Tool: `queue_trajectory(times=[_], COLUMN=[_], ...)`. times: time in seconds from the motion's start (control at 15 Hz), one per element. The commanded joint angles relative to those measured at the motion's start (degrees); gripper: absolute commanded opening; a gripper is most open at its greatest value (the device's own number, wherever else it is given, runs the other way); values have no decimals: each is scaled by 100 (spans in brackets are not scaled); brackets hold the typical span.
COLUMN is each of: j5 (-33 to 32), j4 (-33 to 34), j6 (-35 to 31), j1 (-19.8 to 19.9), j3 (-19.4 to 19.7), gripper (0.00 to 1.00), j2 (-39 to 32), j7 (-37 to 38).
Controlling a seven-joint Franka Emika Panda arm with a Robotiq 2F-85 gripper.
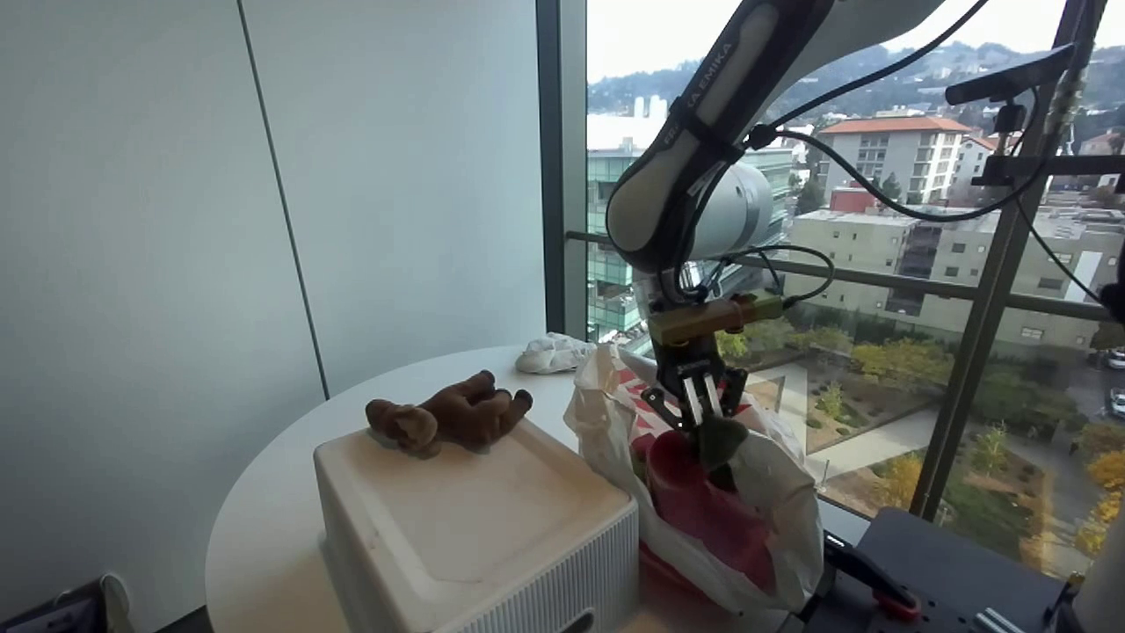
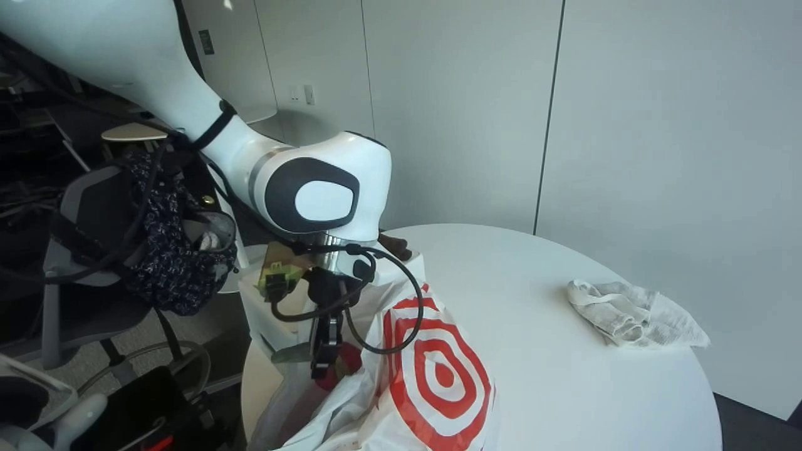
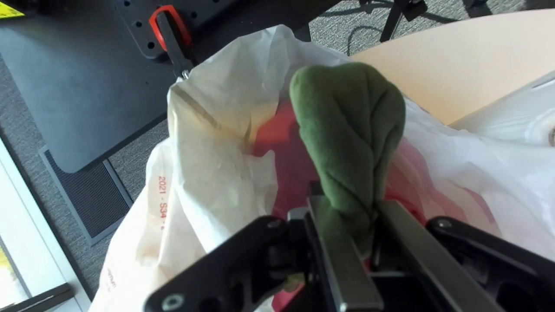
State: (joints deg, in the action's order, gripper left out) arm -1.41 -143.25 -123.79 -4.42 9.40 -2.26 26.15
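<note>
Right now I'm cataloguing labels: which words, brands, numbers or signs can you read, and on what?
"2021 - S34", ending blurred: plastic bag.
"FRA", "EMIKA", strap covering letters between: robot arm.
Red bullseye, wordless: same bag.
Too small or blurred: wall sign, other bag print.

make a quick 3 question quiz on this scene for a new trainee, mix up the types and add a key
1. Fill in: the hand grips a soft thing coloured ____.
2. True or false: the brown plush toy lies inside the shopping bag.
3. Choose: the crumpled white cloth lies on
a) the chair
b) the round table
c) the floor

Key:
1. Green.
2. False; it lies on top of the white box.
3. b
</note>
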Motion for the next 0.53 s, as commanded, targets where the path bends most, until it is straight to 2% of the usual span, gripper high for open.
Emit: queue_trajectory(times=[0.0, 0.2, 0.47], j5=[96, 365, 1309], j4=[146, 137, 319], j6=[569, 537, 847], j1=[399, 551, 564], j3=[-179, -245, -192], gripper=[18, 18, 19], j2=[610, 1233, 1781], j7=[-108, -574, -1803])
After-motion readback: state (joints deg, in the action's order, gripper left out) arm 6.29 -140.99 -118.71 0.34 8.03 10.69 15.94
